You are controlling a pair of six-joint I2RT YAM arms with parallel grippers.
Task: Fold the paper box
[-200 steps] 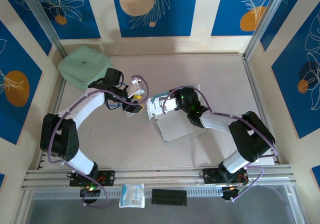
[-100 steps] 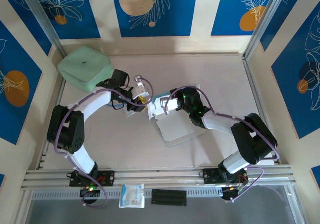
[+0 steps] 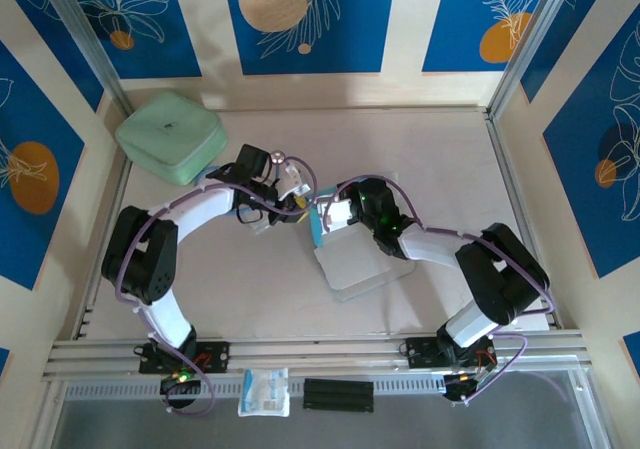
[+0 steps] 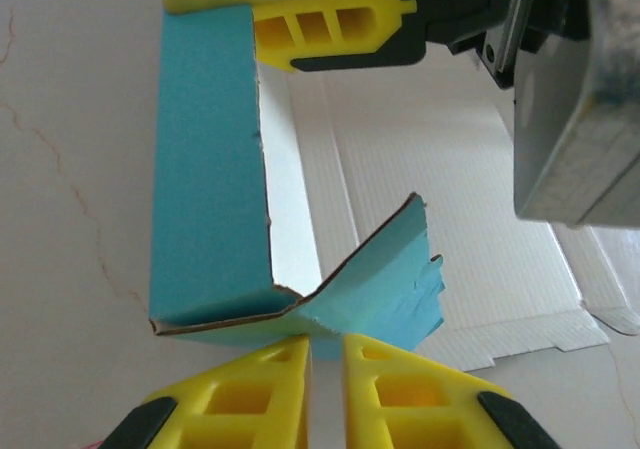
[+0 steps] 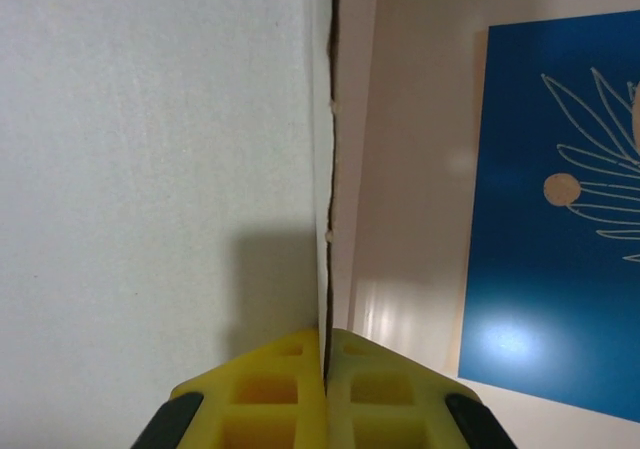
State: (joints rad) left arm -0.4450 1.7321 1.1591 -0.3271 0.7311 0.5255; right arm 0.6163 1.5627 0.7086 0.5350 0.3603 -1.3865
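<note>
Fingers of the left gripper (image 4: 325, 347) have closed from wide to a small gap at a teal corner flap of the paper box (image 4: 205, 169), after sliding in from its 9 o'clock side. The right gripper (image 5: 327, 337) stays clamped on the box's 12 o'clock edge. The box lies mid-table, and its 9 o'clock wall now stands upright, so the first fold looks made.

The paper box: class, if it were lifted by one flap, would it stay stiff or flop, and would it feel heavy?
Probably floppy: the paper box is thin card, bending at its creases. Likely light: the left gripper is at one corner, not pinching it yet. Its ragged flap edge suggests it tears easily.
</note>
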